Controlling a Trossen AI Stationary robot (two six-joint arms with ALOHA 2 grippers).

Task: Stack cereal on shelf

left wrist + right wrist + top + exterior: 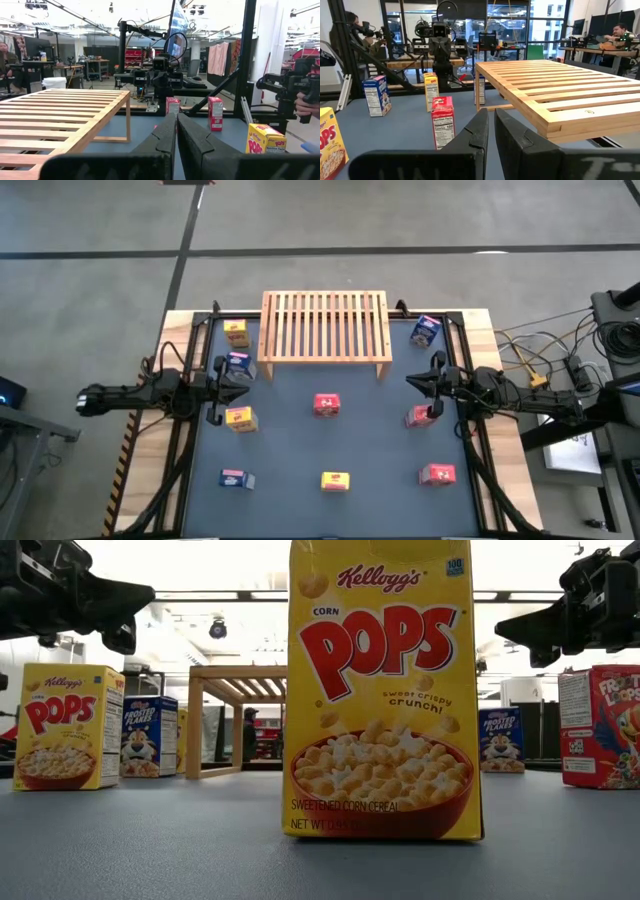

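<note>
With no box yet on its slats, the shelf (325, 326) stands bare at the back of the table (380, 465), so I judge the task not started: nothing is stacked and all nine boxes remain to be moved.

Box positions, referenced to the shelf:
- Yellow box (236, 332): just beside the shelf's left end.
- Blue box (238, 366): near the shelf's front left leg.
- Second yellow box (241, 418): in front of the shelf, to the left.
- Second blue box (235, 478): well in front, to the left.
- Third yellow box (335, 480): well in front, in line with the shelf's middle.
- Red box (327, 405): in front of the shelf's middle.
- Second red box (420, 416): in front of the shelf, to the right.
- Third red box (438, 475): well in front, to the right.
- Third blue box (426, 331): just beside the shelf's right end.

My left gripper (243, 382) hangs above the table off the shelf's front left corner, fingers pressed together, holding nothing. My right gripper (410, 380) hangs off the front right corner, likewise closed and empty.

Remaining work, in my judgement: open one pincer, take a nearby box and set it on the slats, then repeat for each box.
</note>
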